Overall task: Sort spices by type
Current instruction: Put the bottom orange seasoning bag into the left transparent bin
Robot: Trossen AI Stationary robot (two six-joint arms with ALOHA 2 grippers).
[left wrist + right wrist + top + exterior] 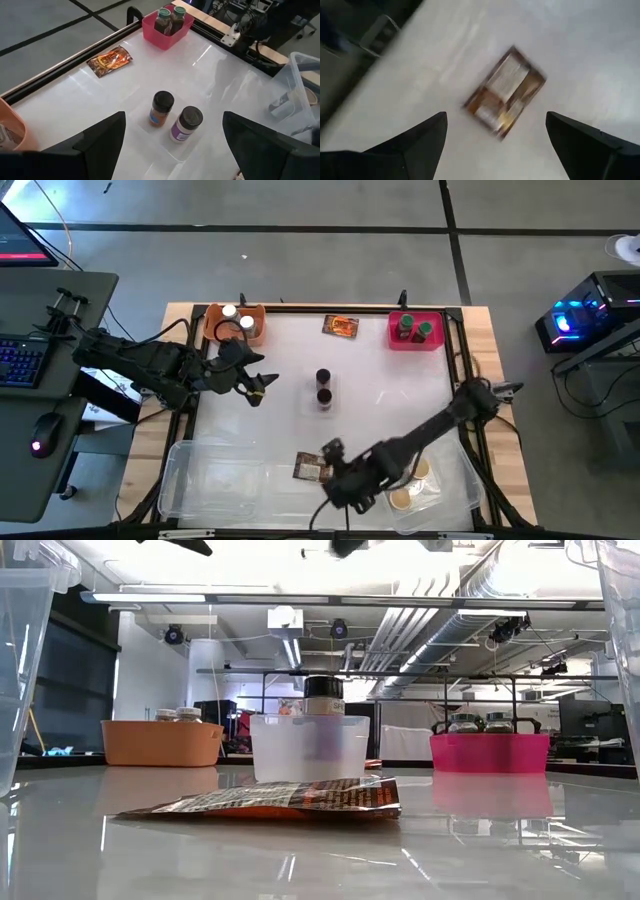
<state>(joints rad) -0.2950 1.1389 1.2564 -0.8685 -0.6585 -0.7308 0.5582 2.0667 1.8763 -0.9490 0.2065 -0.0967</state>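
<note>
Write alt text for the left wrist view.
Two black-lidded spice jars stand side by side in a clear bin on the white table, seen past the left end effector, whose fingers are spread open. Farther off, a pink bin holds two green-lidded jars and an orange-brown packet lies flat.

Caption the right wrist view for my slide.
Open right pincer hovering over a flat spice packet lying on the white table.
</note>
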